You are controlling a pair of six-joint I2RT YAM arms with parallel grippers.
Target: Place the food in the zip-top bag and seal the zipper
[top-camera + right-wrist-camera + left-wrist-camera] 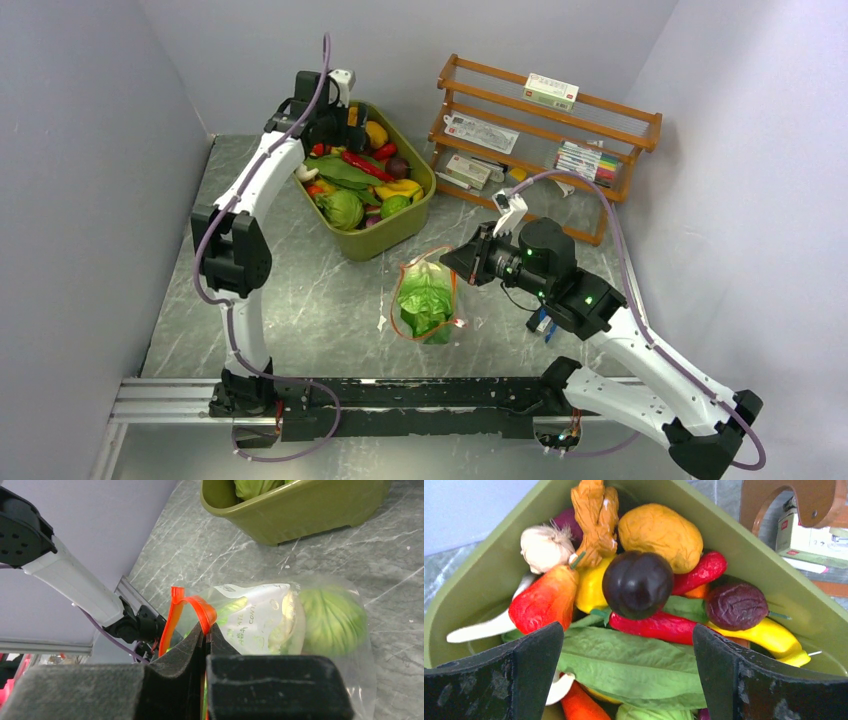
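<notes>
The zip-top bag [427,300] lies mid-table with green leafy food inside; a round green cabbage [332,620] shows through the clear plastic. My right gripper [206,630] is shut on the orange-red zipper [192,605] at the bag's mouth, which loops up above the pinch. More food fills the olive-green tub [400,235]. My left gripper [628,630] hangs open just above that pile with nothing between its fingers. Under it lie a long lettuce leaf [634,665], a red chili [659,625] and a dark purple ball [638,583].
A wooden rack [545,140] with boxes and pens stands at the back right, close to the tub. A small blue object [542,322] lies beneath my right arm. Grey walls close in on the left, right and back.
</notes>
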